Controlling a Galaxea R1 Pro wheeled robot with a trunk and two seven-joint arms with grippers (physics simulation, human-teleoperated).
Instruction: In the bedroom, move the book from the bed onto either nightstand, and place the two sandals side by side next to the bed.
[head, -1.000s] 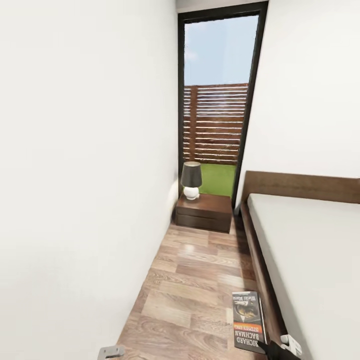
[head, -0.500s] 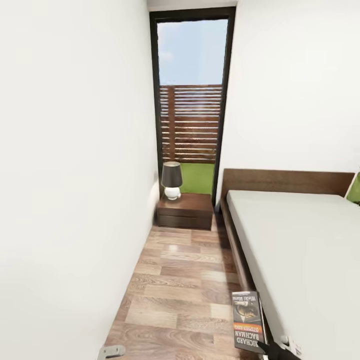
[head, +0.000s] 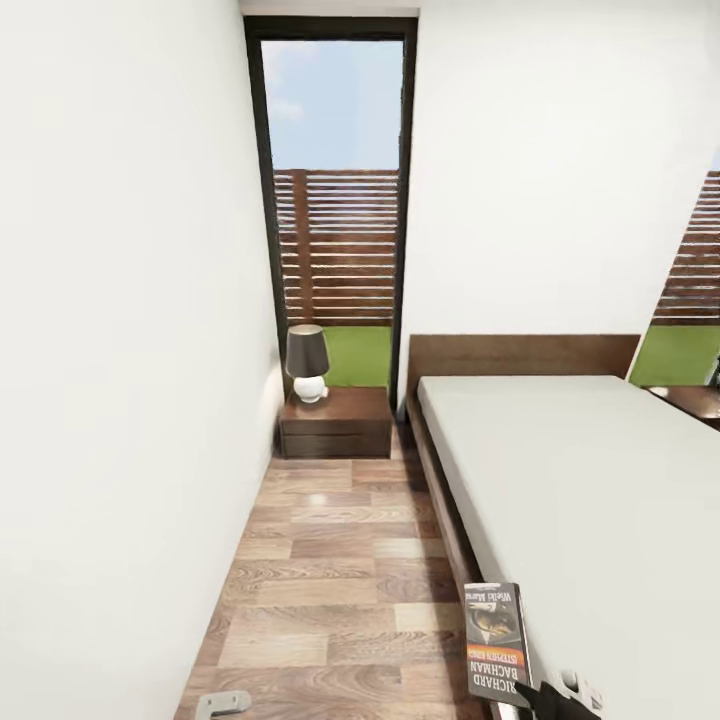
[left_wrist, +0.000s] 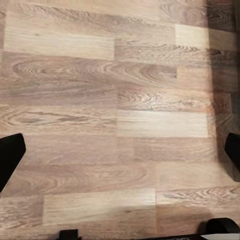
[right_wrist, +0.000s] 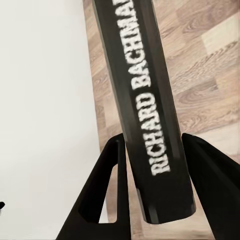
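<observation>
My right gripper (head: 532, 694) is shut on the book (head: 497, 642), which it holds above the floor beside the bed (head: 590, 490). The dark cover with its orange band faces up. In the right wrist view the book's spine (right_wrist: 145, 100), lettered "RICHARD BACHMAN", sits between the two black fingers (right_wrist: 107, 190). The nightstand (head: 335, 424) stands ahead by the headboard, under the window. My left gripper (left_wrist: 121, 155) is open over bare plank floor. The two sandals are out of view.
A dark-shaded lamp (head: 307, 362) takes up the nightstand's left half. A white wall (head: 120, 400) closes the left side of a narrow floor aisle (head: 330, 570). Another dark wooden top (head: 695, 400) shows beyond the bed at the far right.
The camera has turned right: window, lamp and nightstand sit further left in the picture and more of the bed shows. The book stays in my right gripper.
</observation>
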